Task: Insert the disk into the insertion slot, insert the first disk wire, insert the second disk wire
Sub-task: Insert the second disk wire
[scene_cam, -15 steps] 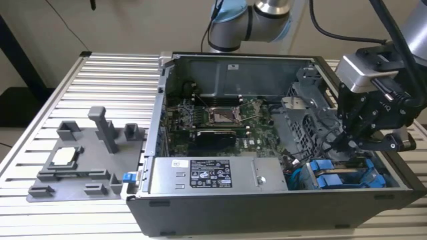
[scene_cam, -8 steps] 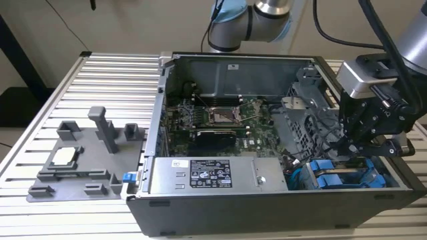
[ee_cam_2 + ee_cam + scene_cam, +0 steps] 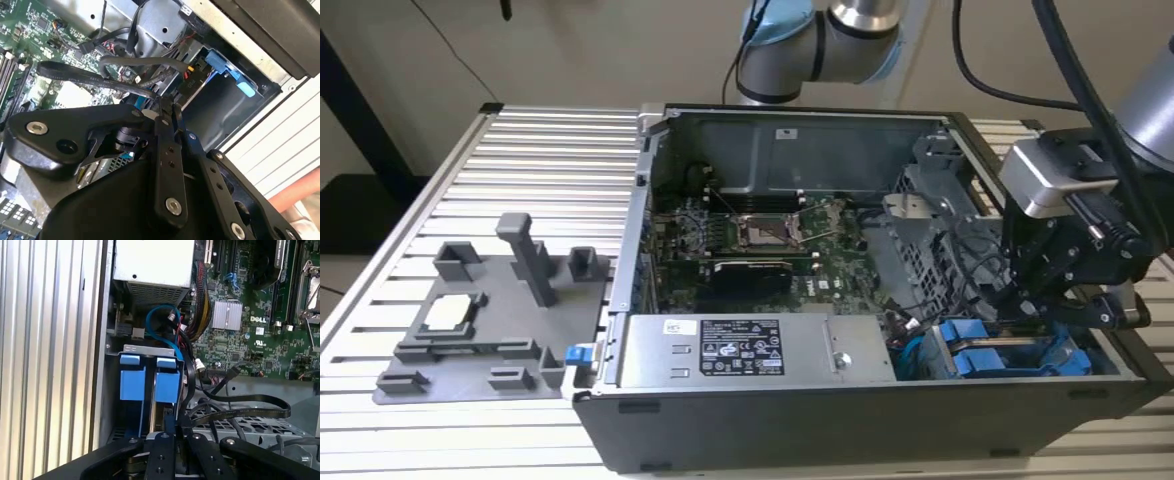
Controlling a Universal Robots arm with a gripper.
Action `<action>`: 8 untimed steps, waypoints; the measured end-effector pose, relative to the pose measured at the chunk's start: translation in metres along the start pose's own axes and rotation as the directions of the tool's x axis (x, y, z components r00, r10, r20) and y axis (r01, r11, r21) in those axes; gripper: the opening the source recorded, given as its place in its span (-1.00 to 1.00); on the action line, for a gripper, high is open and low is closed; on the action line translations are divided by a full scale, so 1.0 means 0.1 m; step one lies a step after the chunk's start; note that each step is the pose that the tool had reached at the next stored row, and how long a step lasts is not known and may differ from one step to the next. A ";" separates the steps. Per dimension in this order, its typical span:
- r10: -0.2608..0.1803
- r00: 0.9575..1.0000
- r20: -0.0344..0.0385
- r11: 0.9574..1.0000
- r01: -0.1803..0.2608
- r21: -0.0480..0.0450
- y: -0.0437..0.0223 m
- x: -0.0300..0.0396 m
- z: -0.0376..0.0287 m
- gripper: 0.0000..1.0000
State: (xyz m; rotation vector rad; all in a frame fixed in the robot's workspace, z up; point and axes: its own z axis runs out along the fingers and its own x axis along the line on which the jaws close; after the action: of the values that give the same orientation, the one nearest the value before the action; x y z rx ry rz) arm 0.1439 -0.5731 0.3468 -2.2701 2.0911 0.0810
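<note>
Disk (image 3: 167, 386), stiff, weighty and shock-sensitive, sits in its slot (image 3: 150, 348) beside another blue carrier (image 3: 132, 382); best held by its edges. Gripper (image 3: 171, 424) jaws are nearly shut but opening, by a black wire (image 3: 240, 412).

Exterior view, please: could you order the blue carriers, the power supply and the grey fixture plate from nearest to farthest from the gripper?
From the gripper:
1. blue carriers, right beside it, inside the case.
2. power supply, toward the exterior view's left.
3. grey fixture plate, outside the case, farthest toward that left.
</note>
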 end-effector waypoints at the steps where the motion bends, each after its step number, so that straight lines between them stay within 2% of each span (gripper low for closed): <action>1: 0.000 1.000 0.002 1.000 0.000 0.000 -0.009 0.009 0.007 -0.69; 4: 0.001 1.000 0.006 1.000 -0.001 0.000 -0.038 0.037 0.023 -0.69; 8: 0.004 1.000 0.007 1.000 -0.004 0.001 -0.042 0.055 0.051 -0.69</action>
State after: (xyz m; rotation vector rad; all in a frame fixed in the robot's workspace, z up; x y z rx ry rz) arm 0.1486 -0.5778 0.3413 -2.2625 2.0916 0.0879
